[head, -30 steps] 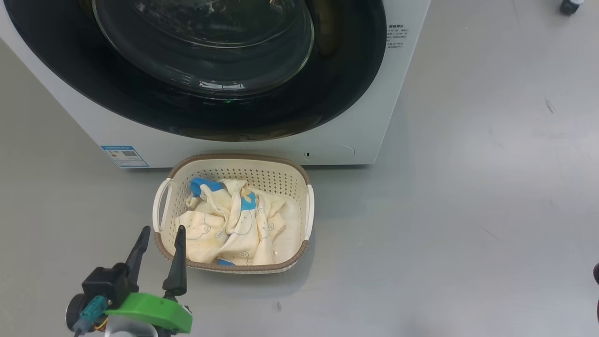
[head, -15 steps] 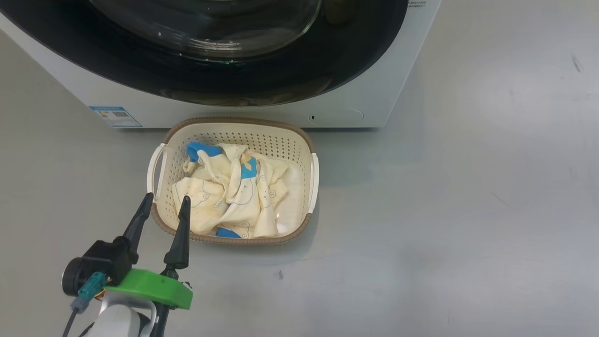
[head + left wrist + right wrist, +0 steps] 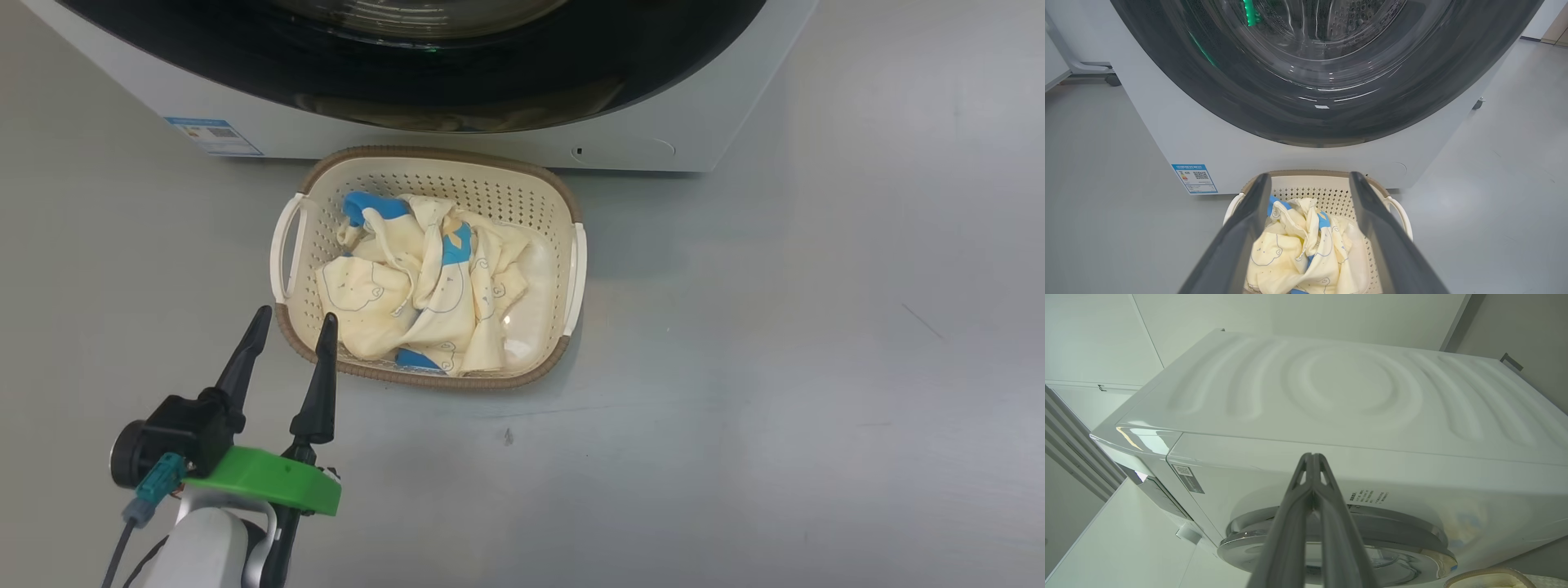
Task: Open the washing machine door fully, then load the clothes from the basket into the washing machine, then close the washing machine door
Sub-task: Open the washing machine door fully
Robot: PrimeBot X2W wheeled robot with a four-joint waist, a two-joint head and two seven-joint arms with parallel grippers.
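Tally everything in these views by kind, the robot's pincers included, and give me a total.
White front-loading washing machine: 1
Cream perforated plastic basket with brown rim: 1
Pile of cream clothes with blue trim: 1 (single garments cannot be told apart)
Blue label sticker: 1
Dark two-fingered pincers: 2, left pincer and right pincer
Total: 6

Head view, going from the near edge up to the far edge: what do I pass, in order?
left gripper → basket with the clothes inside → white front of the washing machine → washing machine door
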